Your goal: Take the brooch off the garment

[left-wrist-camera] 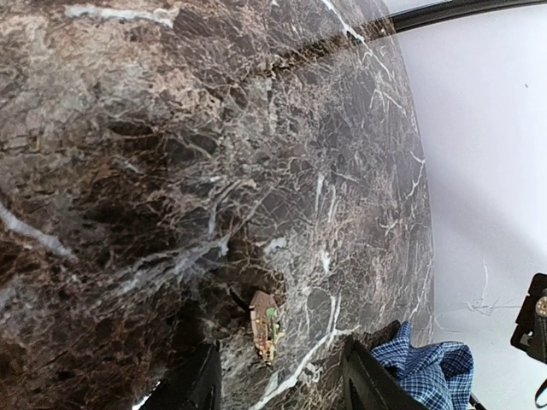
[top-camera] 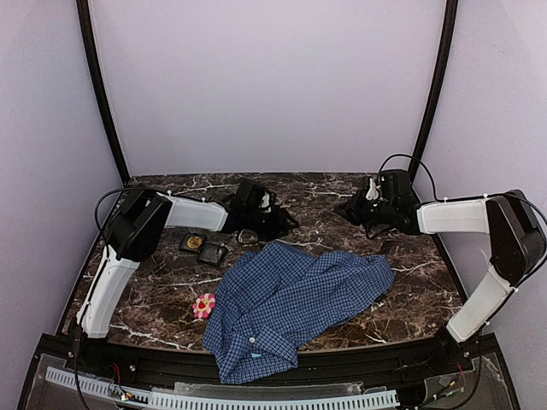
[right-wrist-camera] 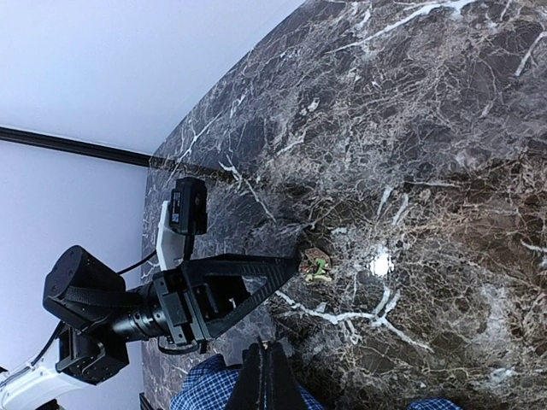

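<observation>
Garment [top-camera: 291, 299]: a blue check shirt, crumpled, at the near middle of the table [top-camera: 410, 295], its lowest corner reaching the near edge by the arm bases. Just left of it I see a pink flower-shaped piece [top-camera: 203, 305]. Beyond that lies a black tray [top-camera: 205, 249] with a gold round piece in it. Only the top view shows these two.

Brooch [left-wrist-camera: 265, 325]: small, brown-gold with a green spot, lying on bare marble off the shirt, just past its far left edge. The left wrist view shows it best. It sits between the fingers of the left pincer [left-wrist-camera: 282, 354], whose jaws stand partly apart. Marble is visible on both sides of the brooch, so nothing is gripped. A fold of the shirt shows just outside one finger.

The right wrist view gives the side aspect: the left pincer's tips come down right at the brooch. The right pincer [right-wrist-camera: 264, 352] is closed tight on nothing, with the shirt's far edge showing beneath its fingers, apart from the brooch.

Marble runs on beyond both pincers to the pale back wall [top-camera: 273, 85], giving me room there. Side walls bound the table left and right.
</observation>
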